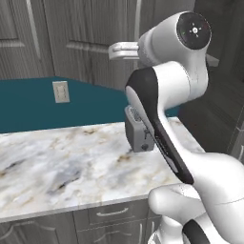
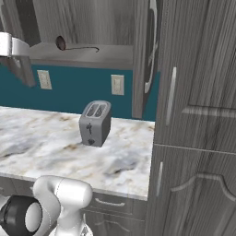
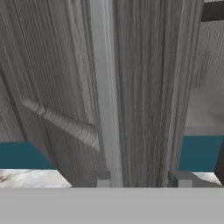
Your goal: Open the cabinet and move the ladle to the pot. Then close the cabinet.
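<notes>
Ladle [image 2: 76,46] lying on the grey shelf of the cabinet [image 2: 87,27], right door [image 2: 146,55] already swung out, pot not located. In the hand view, left door's silver bar handle [image 3: 105,87] running straight up ahead. Best to keep that handle centred, pinch squarely, then pull along the hinge arc. Gripper [image 3: 142,179] partly spread, one tip just under the handle; contact impossible to confirm, nothing visibly held.
</notes>
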### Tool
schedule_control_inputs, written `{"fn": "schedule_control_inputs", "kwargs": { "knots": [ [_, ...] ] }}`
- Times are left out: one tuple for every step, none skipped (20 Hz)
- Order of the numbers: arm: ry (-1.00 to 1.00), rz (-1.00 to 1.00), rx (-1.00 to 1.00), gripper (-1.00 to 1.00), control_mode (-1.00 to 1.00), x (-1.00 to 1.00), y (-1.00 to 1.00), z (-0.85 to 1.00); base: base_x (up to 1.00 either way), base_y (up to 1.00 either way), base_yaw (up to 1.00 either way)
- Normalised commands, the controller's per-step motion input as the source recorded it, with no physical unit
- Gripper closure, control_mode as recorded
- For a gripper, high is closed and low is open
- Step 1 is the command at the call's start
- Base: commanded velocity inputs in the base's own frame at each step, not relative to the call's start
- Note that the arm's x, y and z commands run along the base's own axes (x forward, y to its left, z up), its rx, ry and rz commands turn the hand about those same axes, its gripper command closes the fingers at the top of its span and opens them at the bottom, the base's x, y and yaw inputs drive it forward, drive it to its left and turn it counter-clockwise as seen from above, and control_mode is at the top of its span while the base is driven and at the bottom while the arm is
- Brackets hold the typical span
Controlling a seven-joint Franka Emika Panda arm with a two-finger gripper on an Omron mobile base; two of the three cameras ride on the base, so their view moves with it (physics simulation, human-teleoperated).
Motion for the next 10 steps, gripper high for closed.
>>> {"fn": "schedule_control_inputs", "kwargs": {
  "knots": [
    [0.07, 0.0, 0.0, 1.0, -1.0, -0.82, 1.0, 0.03, 0.0, 0.0, 0.0],
    [0.05, 0.0, 0.0, 1.0, -1.0, -0.73, 1.0, 0.0, 0.0, 0.0, 0.0],
    [0.06, 0.0, 0.0, 1.0, -1.0, -0.64, 1.0, 0.0, 0.0, 0.0, 0.0],
    [0.05, 0.0, 0.0, 1.0, -1.0, -0.56, 1.0, 0.0, 0.0, 0.0, 0.0],
    [0.06, 0.0, 0.0, -1.0, -1.0, -0.51, 1.0, 0.0, 0.0, 0.0, 0.0],
    [0.07, 0.0, 0.0, -1.0, -1.0, -0.43, 1.0, 0.0, 0.0, 0.0, 0.0],
    [0.05, 0.0, 0.0, -1.0, -1.0, -0.36, 0.96, 0.0, 0.0, 0.0, 0.0],
    [0.04, 0.0, 0.0, -1.0, -1.0, -0.38, 0.69, 0.0, 0.0, 0.0, 0.0],
    [0.03, 0.0, 0.0, -1.0, -1.0, -0.43, 0.34, 0.04, 0.0, 0.0, 0.0],
    [0.01, 0.0, 0.0, -1.0, -1.0, -0.6, 0.01, 0.11, 0.0, 0.0, 0.0]
  ]
}}
